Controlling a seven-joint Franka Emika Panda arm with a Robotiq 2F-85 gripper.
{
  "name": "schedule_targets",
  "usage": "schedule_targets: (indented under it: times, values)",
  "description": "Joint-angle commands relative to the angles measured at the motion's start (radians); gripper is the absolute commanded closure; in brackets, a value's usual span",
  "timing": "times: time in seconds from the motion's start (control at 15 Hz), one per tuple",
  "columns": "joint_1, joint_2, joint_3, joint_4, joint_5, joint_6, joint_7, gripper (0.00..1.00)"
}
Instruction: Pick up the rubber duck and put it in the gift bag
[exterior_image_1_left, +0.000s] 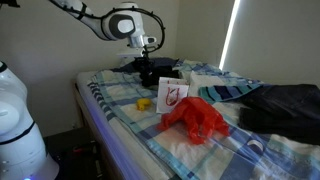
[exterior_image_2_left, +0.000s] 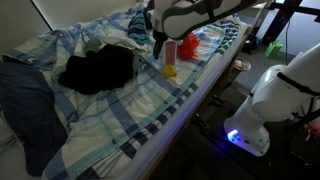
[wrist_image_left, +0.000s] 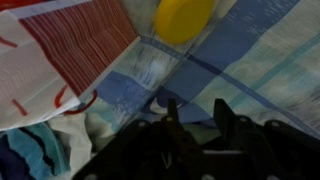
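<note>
The yellow rubber duck lies on the blue plaid bedsheet in both exterior views. In the wrist view it shows at the top edge. The gift bag is white with red print and stands just beside the duck. Its striped side fills the left of the wrist view. My gripper hangs above the sheet a short way from the duck, partly open. It also shows in both exterior views.
A crumpled red plastic bag lies next to the gift bag. Dark clothes are piled further along the bed. A white robot body stands beside the bed's edge.
</note>
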Motion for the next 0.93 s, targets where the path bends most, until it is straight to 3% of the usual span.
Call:
schedule_targets:
  times: [0.0, 0.13, 0.4, 0.87]
  values:
    - [0.003, -0.032, -0.006, 0.029, -0.013, -0.033, -0.011, 0.3]
    - [0.003, -0.036, -0.007, 0.03, -0.012, -0.039, -0.006, 0.26]
    - [-0.008, -0.036, 0.004, 0.013, -0.033, -0.131, 0.038, 0.0]
    - [-0.037, 0.0, -0.009, -0.041, -0.04, -0.296, 0.116, 0.0]
